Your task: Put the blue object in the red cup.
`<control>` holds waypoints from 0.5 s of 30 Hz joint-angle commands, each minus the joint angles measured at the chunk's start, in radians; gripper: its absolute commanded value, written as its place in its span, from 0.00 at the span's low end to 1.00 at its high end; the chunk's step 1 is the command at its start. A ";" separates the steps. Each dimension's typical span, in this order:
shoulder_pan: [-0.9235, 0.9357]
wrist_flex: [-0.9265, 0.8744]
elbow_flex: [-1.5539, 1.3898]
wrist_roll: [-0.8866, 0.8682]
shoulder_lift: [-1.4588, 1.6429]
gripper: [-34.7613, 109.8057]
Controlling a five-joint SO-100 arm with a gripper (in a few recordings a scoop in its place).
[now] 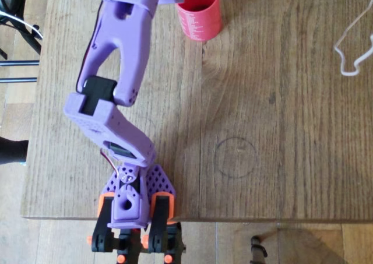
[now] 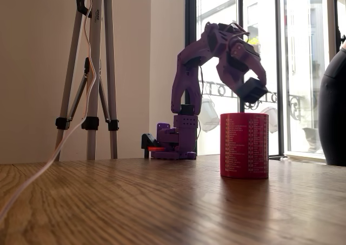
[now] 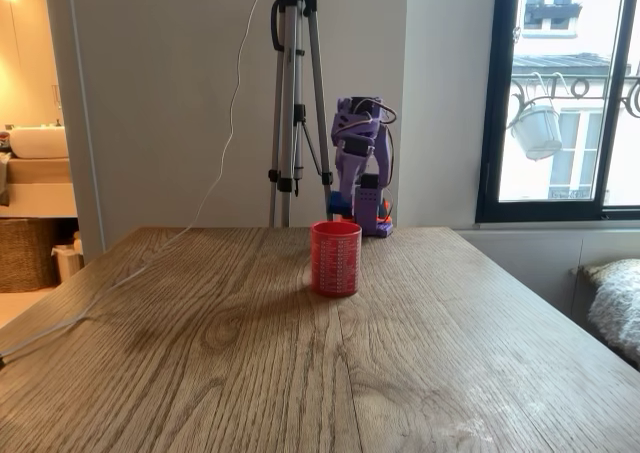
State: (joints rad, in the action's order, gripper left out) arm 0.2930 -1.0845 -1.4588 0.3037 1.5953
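Note:
The red cup (image 1: 199,16) stands upright near the far edge of the wooden table, also seen in both fixed views (image 2: 244,145) (image 3: 335,258). My purple arm (image 1: 122,54) reaches from its base toward the cup. The gripper (image 2: 251,91) hangs just above the cup's rim, toward its back side, opening on a small square piece that looks dark against the window. In a fixed view that piece shows as the blue object (image 3: 343,206), just over the cup's rim at the gripper (image 3: 347,201). The overhead view cuts off the fingertips at its top edge.
A tripod (image 3: 295,103) stands behind the table beside the arm's base (image 1: 134,203). A white cable (image 1: 352,48) lies at the table's right side in the overhead view. A pencilled circle (image 1: 236,157) marks the wood. A dark rounded object (image 2: 332,110) stands right of the cup.

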 commanded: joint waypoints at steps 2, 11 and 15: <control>0.003 -0.009 0.081 -0.003 0.021 0.55; 0.006 -0.011 0.081 -0.006 0.023 0.54; 0.006 0.006 0.094 -0.002 0.026 0.25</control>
State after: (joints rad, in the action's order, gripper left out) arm 0.2930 -1.0907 -1.4588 0.3037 1.5953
